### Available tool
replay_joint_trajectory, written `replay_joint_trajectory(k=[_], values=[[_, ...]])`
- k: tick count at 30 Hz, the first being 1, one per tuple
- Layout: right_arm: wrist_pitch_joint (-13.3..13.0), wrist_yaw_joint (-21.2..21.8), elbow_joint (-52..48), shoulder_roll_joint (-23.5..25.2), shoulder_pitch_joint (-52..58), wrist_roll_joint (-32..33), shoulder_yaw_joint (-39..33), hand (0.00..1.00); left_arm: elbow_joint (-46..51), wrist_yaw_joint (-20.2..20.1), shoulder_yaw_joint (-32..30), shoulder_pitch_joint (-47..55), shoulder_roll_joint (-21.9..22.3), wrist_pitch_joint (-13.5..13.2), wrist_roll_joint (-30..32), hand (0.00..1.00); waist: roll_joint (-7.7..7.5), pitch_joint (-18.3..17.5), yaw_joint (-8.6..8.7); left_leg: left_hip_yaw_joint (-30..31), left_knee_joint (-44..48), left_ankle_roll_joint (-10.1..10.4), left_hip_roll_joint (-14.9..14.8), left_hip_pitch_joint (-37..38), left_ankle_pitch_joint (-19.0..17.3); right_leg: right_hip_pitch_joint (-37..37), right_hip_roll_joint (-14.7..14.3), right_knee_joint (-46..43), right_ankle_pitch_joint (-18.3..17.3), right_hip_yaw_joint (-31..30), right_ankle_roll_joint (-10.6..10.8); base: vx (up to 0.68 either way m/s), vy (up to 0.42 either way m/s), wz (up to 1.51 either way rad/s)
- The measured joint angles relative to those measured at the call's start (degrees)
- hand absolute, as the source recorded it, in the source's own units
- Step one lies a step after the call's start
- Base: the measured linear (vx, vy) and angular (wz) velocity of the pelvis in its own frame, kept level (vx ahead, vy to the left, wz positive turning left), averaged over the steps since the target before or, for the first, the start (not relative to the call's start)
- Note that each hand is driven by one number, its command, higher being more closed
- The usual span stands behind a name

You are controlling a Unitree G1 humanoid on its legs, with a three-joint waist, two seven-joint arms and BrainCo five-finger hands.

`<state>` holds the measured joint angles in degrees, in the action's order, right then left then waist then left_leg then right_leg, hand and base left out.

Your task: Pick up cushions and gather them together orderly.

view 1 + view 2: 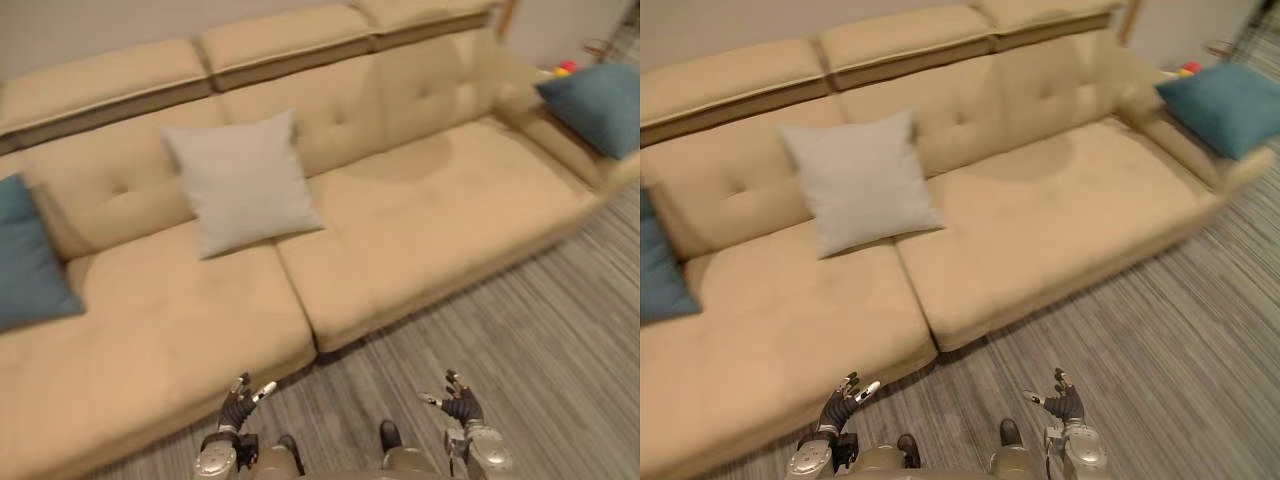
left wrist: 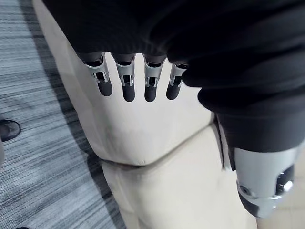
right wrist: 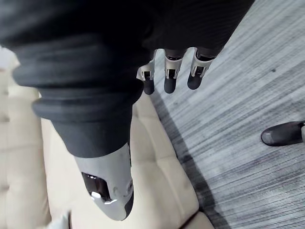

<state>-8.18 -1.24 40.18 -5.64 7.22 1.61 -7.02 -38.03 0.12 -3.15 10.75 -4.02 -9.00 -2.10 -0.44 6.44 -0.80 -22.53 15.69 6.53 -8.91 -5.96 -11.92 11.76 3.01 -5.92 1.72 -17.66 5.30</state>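
nearest the robot, the left hand (image 1: 238, 400) and the right hand (image 1: 460, 402) hang low over the grey striped floor (image 1: 540, 340), just in front of the sofa's front edge and well apart from each other. in both wrist views the fingers are straight and relaxed with nothing between them and the thumb, so both hands are released and empty. beyond them the beige sofa (image 1: 430, 230) runs across the scene from left to right. on its left seat, a pale grey cushion (image 1: 243, 182) stands tilted back against the backrest, roughly in line with the left hand but far out of its reach. at the left end a blue cushion (image 1: 30, 260) leans in the corner, cut off by the edge of the view. at the far right end a second blue cushion (image 1: 598, 105) rests up on the armrest, well apart from the other two. as a judgement, the task looks barely begun: the three cushions are spread along the whole length of the sofa, none touches another, and neither hand is near any of them. what is left appears to be everything: approaching the sofa, lifting each outlying cushion, and setting them side by side in one place. the grey cushion, lying between the two blue ones, seems a natural gathering point, though the right blue cushion would need the longest carry.
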Motion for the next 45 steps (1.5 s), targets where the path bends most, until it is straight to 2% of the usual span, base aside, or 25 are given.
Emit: replay_joint_trajectory(k=[1, 2, 5, 7, 12, 13, 15, 17, 19, 21, 24, 25, 26, 28, 30, 31, 32, 33, 34, 36, 38, 41, 43, 44, 45], values=[[-0.09, -0.09, 0.09, -0.04, -2.50, 0.12, 0.26, 0.00, -0.04, -0.07, 0.28, -0.52, -0.23, 0.03, 0.01, 0.00, 1.43, 0.52, 0.04, -6.59, 0.15, -1.45, -3.51, 0.13, -0.12, 2.85, -2.70, 2.92, 6.20, 6.13, -4.19, -0.03, -0.007, -2.45], [-0.08, -0.14, 0.10, -0.04, -3.20, 0.12, 0.30, 0.00, -0.01, -0.08, 0.32, -0.79, -0.34, 0.04, 0.01, 0.00, 1.85, 0.87, 0.31, -9.41, 0.27, -1.54, -4.20, 0.48, -0.15, 3.79, -2.40, 2.47, 5.42, 11.62, -5.66, -0.01, -0.037, -2.74], [-0.06, -0.81, 0.48, -1.87, -4.25, -0.11, 1.53, 0.00, -0.16, -0.05, 1.13, -2.98, -0.82, 0.25, 0.04, 0.00, 2.50, 1.69, 0.50, -22.72, 0.03, -1.71, -5.70, 6.32, -0.30, 4.12, 4.19, -4.22, -2.31, 47.73, -13.04, 0.06, -0.050, -2.07], [-0.05, -1.43, 0.68, -1.94, -4.63, -1.11, 2.59, 0.00, -0.27, -0.01, 1.27, -3.14, -1.56, 0.29, 0.04, 0.00, 2.78, 1.84, 0.52, -26.47, 0.09, -1.40, -5.98, 8.94, -0.56, 3.46, 6.25, -6.35, -2.46, 55.43, -12.77, 0.11, -0.126, -1.95], [0.08, -1.57, 1.10, -2.96, -4.05, -2.47, 5.09, 0.00, -0.28, 0.20, 2.45, -7.05, -1.86, 0.41, 0.13, 0.00, 4.71, 2.34, 2.60, -28.68, 9.86, 1.20, -11.14, 13.79, -1.25, 5.90, -0.56, -11.85, -6.76, 43.15, -10.77, 0.19, -0.184, -1.66], [0.08, -1.60, 1.10, -3.19, -4.14, -2.98, 6.38, 0.00, -0.05, 0.30, 3.16, -7.38, -1.46, 0.37, 0.09, 0.00, 5.44, 2.41, 2.76, -23.75, 22.66, -0.84, -16.42, 11.68, 1.33, 4.36, -3.38, -11.52, -8.51, 40.17, -11.06, 0.28, -0.176, -1.53], [0.26, -1.98, 1.12, -3.37, -4.03, -3.50, 7.66, 0.00, 0.23, 0.33, 3.80, -6.87, -0.20, 0.28, 0.00, 0.00, 5.67, 2.71, 2.15, -11.53, 36.50, -7.55, -18.26, 5.95, 4.82, 1.98, -6.14, -11.07, -9.61, 35.08, -12.54, 0.27, -0.053, -1.52], [0.84, -2.44, 1.26, -3.45, -4.33, -3.48, 9.10, 0.00, 0.28, 0.77, 3.94, -6.53, 0.86, 0.28, -0.54, 0.00, 4.96, 3.60, 0.48, 2.51, 44.64, -3.04, -11.47, -3.69, 0.98, -1.33, -6.68, -10.09, -10.16, 29.76, -13.20, 0.30, 0.057, -1.57], [0.86, -2.43, 1.45, -3.44, -4.57, -3.46, 10.52, 0.00, 1.17, 1.53, 4.31, -4.89, 0.79, 0.16, -1.22, 0.00, 4.24, 4.53, -1.52, 6.82, 41.79, -3.64, -6.84, -9.53, -0.09, -5.38, -6.19, -7.70, -10.57, 26.97, -12.52, 0.26, 0.096, -1.15], [0.82, -2.43, 1.47, -3.52, -5.20, -3.46, 11.52, 0.00, 2.70, 1.96, 5.25, -2.32, 0.41, -0.02, -1.80, 0.00, 4.46, 4.91, -2.96, 8.76, 32.90, -4.04, -2.87, -14.79, -0.34, -9.05, -5.25, -5.11, -11.08, 24.91, -11.62, 0.35, 0.194, -0.77], [0.75, -2.64, 1.79, -4.08, -6.87, -3.33, 11.26, 0.00, 3.46, 2.63, 5.14, -0.45, 0.59, -0.03, -1.87, 0.00, 5.53, 4.66, -4.87, 7.51, 6.28, 0.15, 2.49, -16.83, 3.96, -14.21, -4.00, -0.23, -12.50, 22.98, -9.15, 0.41, 0.206, -0.35], [0.75, -2.79, 1.85, -4.33, -7.40, -3.33, 11.28, 0.00, 3.74, 2.67, 4.84, -0.41, 0.57, -0.03, -1.87, 0.00, 5.95, 4.37, -5.56, 5.68, -0.20, -0.46, 2.82, -16.83, 7.38, -15.62, -4.22, 0.96, -13.08, 22.87, -7.94, 0.63, 0.272, -0.28], [0.75, -3.03, 2.12, -4.13, -8.05, -3.34, 11.41, 0.00, 3.78, 2.77, 4.35, -0.57, 0.23, -0.02, -1.86, 0.00, 5.05, 3.59, -6.93, 4.74, -0.52, -6.24, 3.70, -16.24, 13.19, -16.84, -2.81, 0.74, -14.91, 22.03, -6.26, 0.48, 0.196, -0.17], [0.67, -3.03, 2.89, -3.90, -8.71, -3.50, 11.22, 0.00, 3.67, 2.82, 2.44, -0.60, 1.12, 0.06, -1.86, 0.00, 2.17, 2.87, -7.12, 4.19, 2.39, -13.07, 6.56, -16.54, 9.39, -14.87, 0.33, -6.93, -17.62, 22.39, -1.38, 0.66, 0.234, 0.10], [0.77, -2.97, 4.87, -3.73, -9.35, -3.63, 10.03, 0.00, 2.84, 2.65, 2.90, -0.58, 1.63, 0.06, -1.85, 0.00, 1.67, 3.08, -6.43, 4.11, 6.38, -14.39, 7.92, -13.67, 5.17, -9.62, 2.77, -26.82, -16.43, 21.43, 4.83, 0.81, 0.284, 0.35], [0.77, -2.84, 5.05, -3.42, -8.89, -3.97, 9.65, 0.00, 1.84, 2.63, 3.02, -0.58, 1.43, 0.15, -1.85, 0.00, 1.64, 3.14, -5.91, 5.05, 6.63, -14.63, 8.99, -10.04, 2.42, -5.96, 4.03, -39.70, -11.43, 20.34, 10.40, 0.67, 0.230, 0.38], [0.76, -2.58, 5.00, -3.38, -8.17, -3.99, 9.66, 0.00, 1.47, 2.63, 3.15, -0.63, 1.08, 0.54, -1.82, 0.00, 1.52, 3.19, -5.62, 6.08, 6.05, -14.75, 10.17, -6.33, 0.75, -3.61, 5.80, -48.81, -10.74, 21.12, 8.62, 0.65, 0.203, 0.56], [0.75, -2.41, 4.93, -3.32, -7.05, -4.04, 9.63, 0.00, 1.52, 2.66, 3.53, -0.57, 0.65, 0.85, -1.83, 0.00, 1.71, 3.12, -4.82, 8.00, 3.64, -14.72, 11.41, -0.81, -1.13, -0.87, 8.16, -56.04, -12.51, 24.46, 2.57, 0.62, 0.161, 0.53], [0.75, -2.40, 4.86, -3.22, -6.74, -4.04, 9.62, 0.00, 1.50, 2.69, 3.57, -0.60, 0.37, 0.89, -1.82, 0.00, 1.88, 3.05, -4.42, 8.97, 2.29, -14.58, 11.70, 1.26, -1.39, 0.49, 8.78, -56.50, -13.36, 26.15, 1.17, 0.59, 0.140, 0.59], [0.66, -2.27, 3.80, -2.63, -6.10, -4.03, 9.34, 0.00, 1.61, 2.70, 3.60, -1.16, -0.75, 0.92, -1.85, 0.00, 2.40, 3.26, -2.94, 13.20, -2.24, -14.52, 12.02, 7.37, -2.85, 7.54, 8.79, -49.87, -15.56, 30.47, -1.78, 0.59, 0.074, 0.65], [0.72, -2.21, 3.82, -2.89, -4.92, -4.01, 9.03, 0.00, 1.46, 2.67, 3.74, -2.43, -1.38, 1.07, -1.84, 0.00, 2.76, 3.77, -2.35, 15.69, -4.18, -13.88, 11.54, 10.99, -3.01, 11.01, 6.00, -34.26, -14.85, 30.84, -1.37, 0.62, 0.007, 0.77], [1.07, -2.25, 3.89, -2.97, -4.05, -3.98, 8.61, 0.00, 1.46, 2.84, 3.83, -3.17, -2.27, 1.02, -1.75, 0.00, 1.28, 4.61, -0.37, 20.86, -5.86, -9.56, 12.04, 17.10, -5.28, 12.04, 3.41, -3.34, -2.92, 25.27, 2.68, 0.75, -0.107, 0.99], [1.29, -2.27, 3.88, -2.00, -2.73, -4.00, 8.61, 0.00, 1.48, 3.13, 4.21, -1.97, -3.45, 1.00, -1.54, 0.00, -0.57, 3.77, 0.22, 23.30, -2.69, -6.09, 11.99, 20.27, -8.19, 13.03, 2.91, -4.33, 0.23, 23.51, -1.65, 0.67, -0.180, 1.12], [1.45, -2.23, 3.90, -2.14, -1.76, -4.00, 8.57, 0.00, 1.26, 3.34, 4.61, -1.97, -3.08, 1.04, -1.53, 0.00, -0.08, 3.15, 0.45, 24.84, 3.26, -5.40, 10.77, 19.52, -8.99, 12.64, 2.75, -8.06, 7.37, 23.58, -4.47, 0.79, -0.261, 0.83], [1.69, -2.11, 3.68, -2.89, -1.63, -3.98, 8.56, 0.00, 1.45, 3.76, 4.77, -1.45, -1.52, 1.01, -1.52, 0.00, 3.73, 2.56, -0.32, 24.27, 15.56, -3.22, 6.71, 14.85, -7.61, 11.68, 0.25, -11.77, 4.32, 25.71, -5.32, 0.78, -0.231, 0.65]])
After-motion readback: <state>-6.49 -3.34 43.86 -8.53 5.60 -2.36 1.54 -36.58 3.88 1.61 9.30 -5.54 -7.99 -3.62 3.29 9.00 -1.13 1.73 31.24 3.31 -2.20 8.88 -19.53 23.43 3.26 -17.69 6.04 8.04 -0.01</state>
